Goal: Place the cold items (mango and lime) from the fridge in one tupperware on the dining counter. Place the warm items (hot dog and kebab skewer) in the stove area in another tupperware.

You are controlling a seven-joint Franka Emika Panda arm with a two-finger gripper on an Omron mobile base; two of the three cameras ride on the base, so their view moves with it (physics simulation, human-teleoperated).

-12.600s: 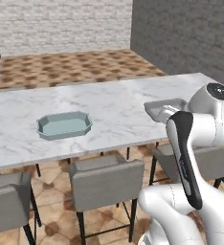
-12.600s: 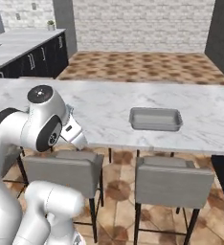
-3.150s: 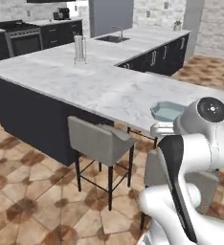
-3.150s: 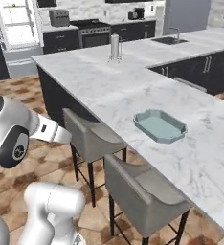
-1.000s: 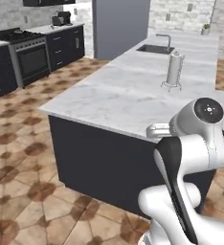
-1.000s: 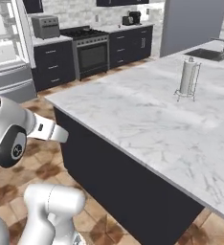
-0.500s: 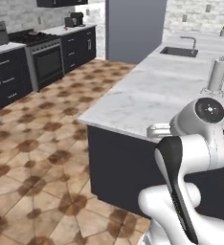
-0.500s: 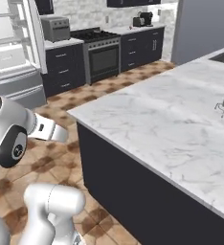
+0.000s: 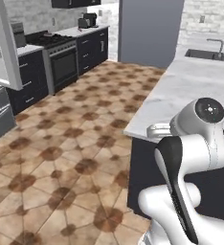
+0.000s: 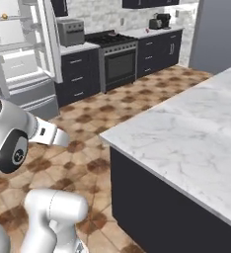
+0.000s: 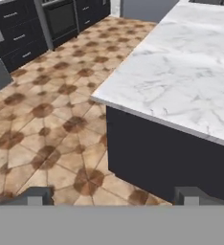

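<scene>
My gripper is open with nothing between its two dark fingertips. It hangs over the tiled floor beside the corner of the marble dining counter. The fridge stands open at the far left, its white door swung out. A small orange thing sits on an upper fridge shelf, too small to name. The stove is along the back wall. The tupperware, lime, hot dog and kebab skewer are out of view.
The dark counter base juts out to my right. A toaster oven and a coffee machine sit on the back counter. A sink is set in the far counter. Open tiled floor lies toward the fridge.
The whole picture has swung left: the camera moved with the base. The counter slid right and the stove and open fridge came into view. The arm keeps its pose, gripper still open.
</scene>
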